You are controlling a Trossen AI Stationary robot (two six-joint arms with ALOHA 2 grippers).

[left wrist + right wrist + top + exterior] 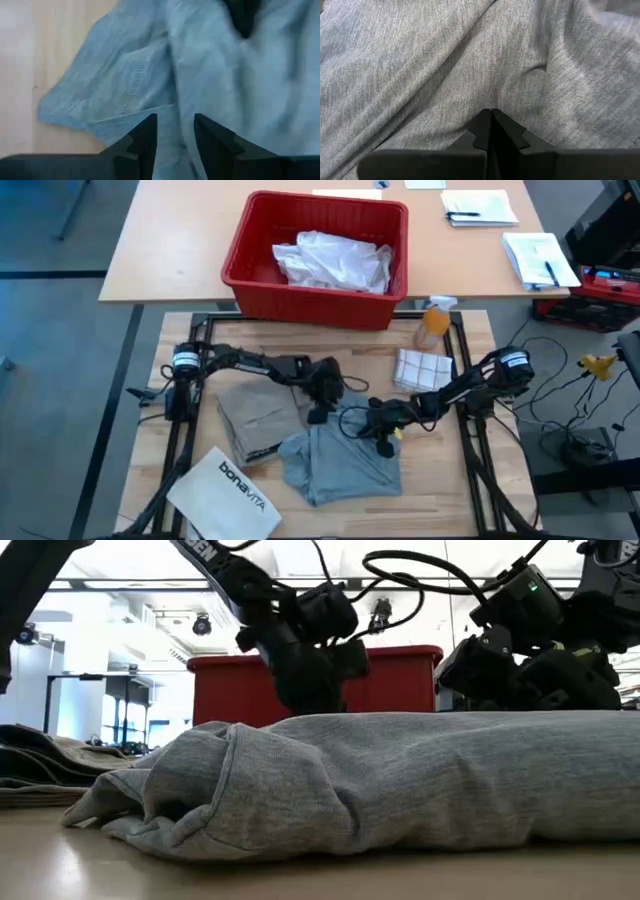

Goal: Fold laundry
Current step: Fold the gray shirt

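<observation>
Mid-fold on the grey T-shirt (340, 460).
Left tool (175, 132) spread over cloth, right tool (491, 131) pressed together (likely empty); next, regrip an edge.

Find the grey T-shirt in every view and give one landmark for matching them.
High view: the grey T-shirt lies low in the middle of the table, right of the tan garment.
Low view: it fills the foreground, with the red basket behind.
Left wrist view: it spreads beyond the left gripper, whose fingers stand apart.
Right wrist view: it fills the picture; the right gripper is shut.
Shared landmark: the red basket, in the high and low views.
</observation>
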